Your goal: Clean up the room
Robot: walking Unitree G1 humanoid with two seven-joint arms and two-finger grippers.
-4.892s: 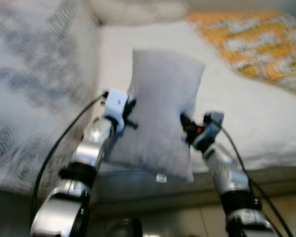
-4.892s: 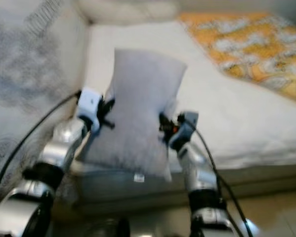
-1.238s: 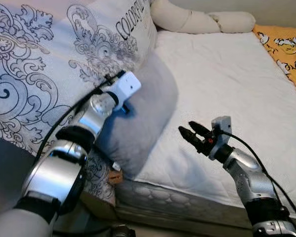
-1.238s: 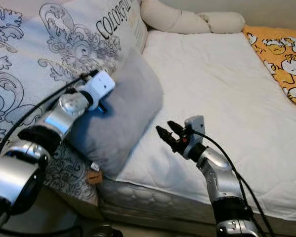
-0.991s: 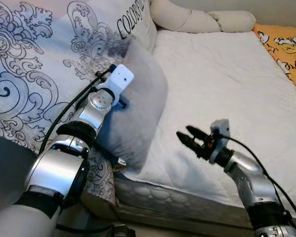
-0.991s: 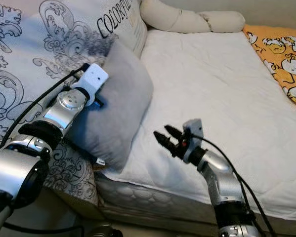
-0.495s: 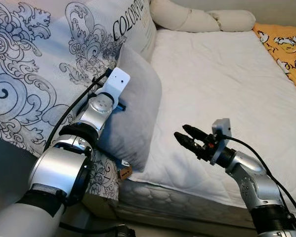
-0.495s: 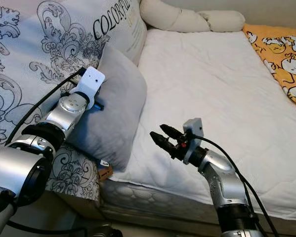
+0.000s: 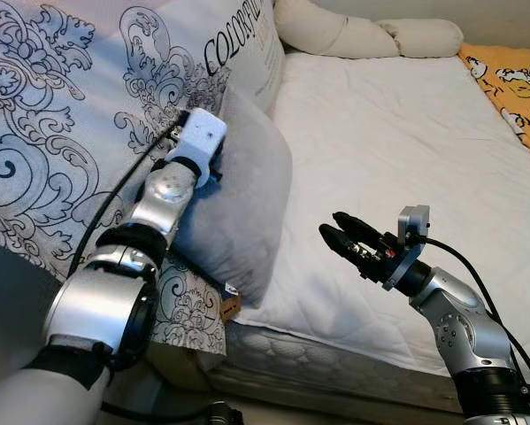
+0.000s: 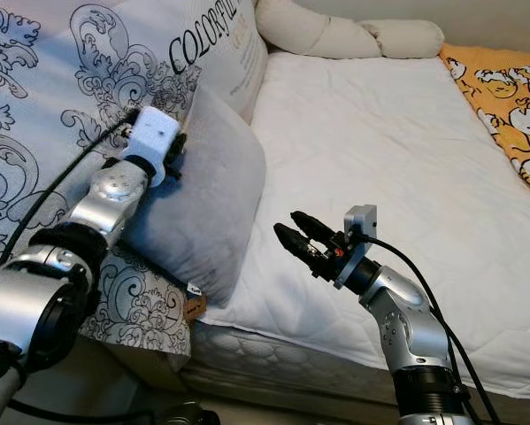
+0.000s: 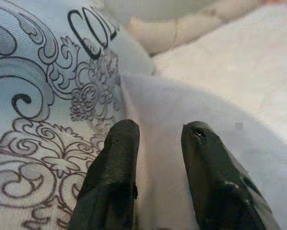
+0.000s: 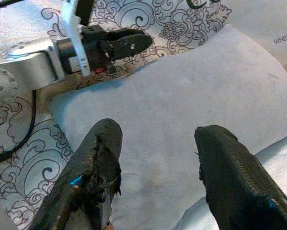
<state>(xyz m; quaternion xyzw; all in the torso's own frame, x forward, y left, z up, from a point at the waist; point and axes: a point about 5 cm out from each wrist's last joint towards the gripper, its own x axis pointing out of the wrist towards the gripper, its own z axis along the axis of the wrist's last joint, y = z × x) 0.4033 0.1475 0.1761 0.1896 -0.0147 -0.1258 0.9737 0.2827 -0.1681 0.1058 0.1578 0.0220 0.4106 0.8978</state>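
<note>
Grey pillow stood on edge at the bed's side, propped against a large patterned cushion, at about nine o'clock in the head views. Left pincer was pressed against the pillow's upper edge, where pillow and cushion meet; its wrist view showed the two black fingers set slightly apart with grey fabric between and beneath them, though whether they actually gripped it could not be told. Right pincer hung above the mattress at roughly five o'clock, apart from the pillow and pointing toward it, its fingers slightly open around nothing.

From the right wrist view the pillow's broad grey face appeared with the left pincer's dark tips resting at its far edge, beside the scrolled pattern. The head views gave what the wrist views did not: a small tag dangling at the pillow's lower corner, and lettering on the cushion.

Beyond lay the white quilted mattress, a long cream bolster at twelve o'clock along its head, and an orange printed blanket at two o'clock.
</note>
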